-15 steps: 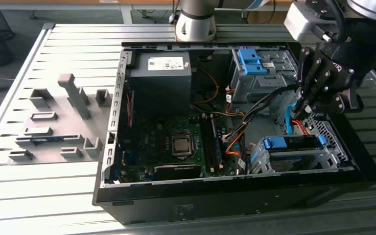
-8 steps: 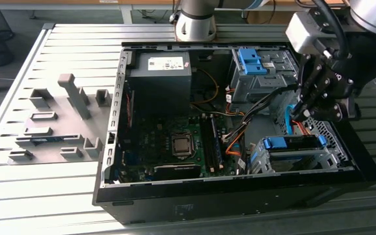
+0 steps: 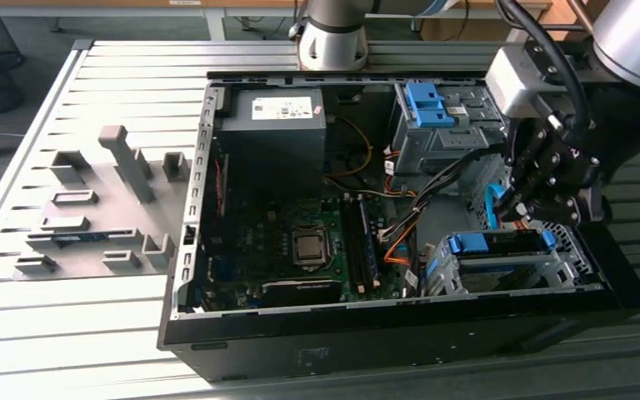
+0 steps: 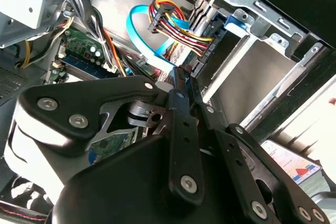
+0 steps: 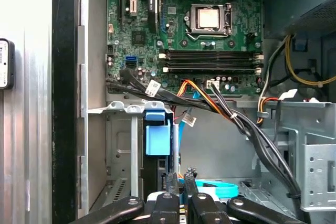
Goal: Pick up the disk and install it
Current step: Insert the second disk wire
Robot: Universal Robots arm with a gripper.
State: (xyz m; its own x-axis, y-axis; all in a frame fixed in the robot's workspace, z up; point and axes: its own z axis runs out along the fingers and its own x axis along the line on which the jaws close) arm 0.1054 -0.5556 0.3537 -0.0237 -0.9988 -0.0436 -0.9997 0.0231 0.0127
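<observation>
Disk [image 3: 502,242] sits in the cage just below the narrowly closed, empty tool [image 3: 517,218]; nearby blue cable [image 5: 220,186] could snag it.

Open black desktop computer cases [image 3: 409,333]: one
Green motherboards [image 5: 210,40]: one
Dark grey power supply boxes with a white sticker [image 3: 272,125]: one
Blue plastic drive rails [image 3: 426,104]: two, one in each metal cage
Grey slatted desk [image 3: 76,333]: one
</observation>
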